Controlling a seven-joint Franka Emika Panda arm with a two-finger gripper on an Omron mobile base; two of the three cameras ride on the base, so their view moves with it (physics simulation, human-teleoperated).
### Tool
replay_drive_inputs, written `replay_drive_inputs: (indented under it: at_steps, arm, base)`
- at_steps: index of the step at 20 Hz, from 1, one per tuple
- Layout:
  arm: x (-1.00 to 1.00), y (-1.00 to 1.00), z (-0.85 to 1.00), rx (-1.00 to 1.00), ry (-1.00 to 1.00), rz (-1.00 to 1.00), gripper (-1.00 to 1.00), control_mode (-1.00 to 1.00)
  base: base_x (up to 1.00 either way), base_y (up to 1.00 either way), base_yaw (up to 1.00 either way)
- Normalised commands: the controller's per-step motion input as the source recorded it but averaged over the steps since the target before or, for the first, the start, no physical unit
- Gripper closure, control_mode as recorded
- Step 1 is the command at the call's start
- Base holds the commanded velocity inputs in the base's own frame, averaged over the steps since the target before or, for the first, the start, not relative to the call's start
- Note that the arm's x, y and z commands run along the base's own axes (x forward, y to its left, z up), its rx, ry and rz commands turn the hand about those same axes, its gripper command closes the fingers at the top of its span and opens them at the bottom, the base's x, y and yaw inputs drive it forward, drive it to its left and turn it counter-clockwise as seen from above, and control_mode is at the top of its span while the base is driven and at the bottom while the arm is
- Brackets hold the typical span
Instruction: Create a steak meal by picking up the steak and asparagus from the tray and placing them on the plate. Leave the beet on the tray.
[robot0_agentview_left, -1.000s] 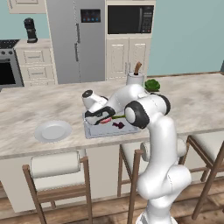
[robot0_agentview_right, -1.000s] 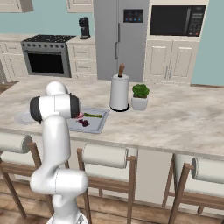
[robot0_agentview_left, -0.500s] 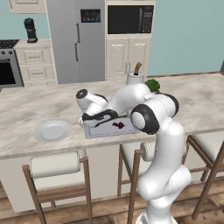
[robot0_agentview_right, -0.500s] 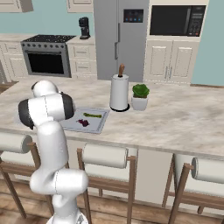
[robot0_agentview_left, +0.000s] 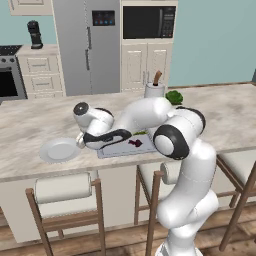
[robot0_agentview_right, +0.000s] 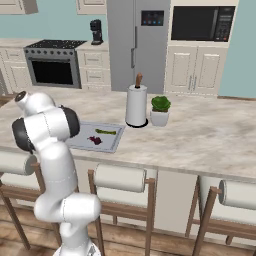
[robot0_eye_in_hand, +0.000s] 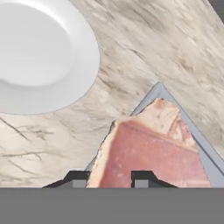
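Hand view | fingers (robot0_eye_in_hand: 110, 178) clamped on steak (robot0_eye_in_hand: 151, 151) | flat pink slab, paler edges

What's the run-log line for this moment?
claw: shut on pink steak slab | near grey tray's corner | round white plate: bare

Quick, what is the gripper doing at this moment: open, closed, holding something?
Gripper: closed on the steak, carrying it over the tray corner, toward the plate.
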Motion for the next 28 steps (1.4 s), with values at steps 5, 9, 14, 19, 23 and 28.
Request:
replay_drive_inputs:
  at_steps: [5,9,14,19,23,28]
  arm:
    - [0.0,0.87,0.04,0.0,0.1,0.1,1.0,-1.0]
    - [0.0,0.77,-0.1,0.0,0.09,0.12,1.0,-1.0]
    - [0.0,0.68,-0.34,-0.01,0.05,0.12,1.0,-1.0]
    - [0.09,0.51,-0.49,-0.03,0.01,0.1,1.0,-1.0]
    - [0.18,0.43,-0.43,-0.02,0.0,0.07,1.0,-1.0]
    - [0.34,0.23,-0.29,0.0,0.0,0.03,1.0,-1.0]
  base:
    - [0.0,0.0,0.0]
    - [0.0,0.0,0.0]
    - [0.0,0.0,0.0]
    - [0.0,0.0,0.0]
    - [0.0,0.0,0.0]
    - [0.0,0.0,0.0]
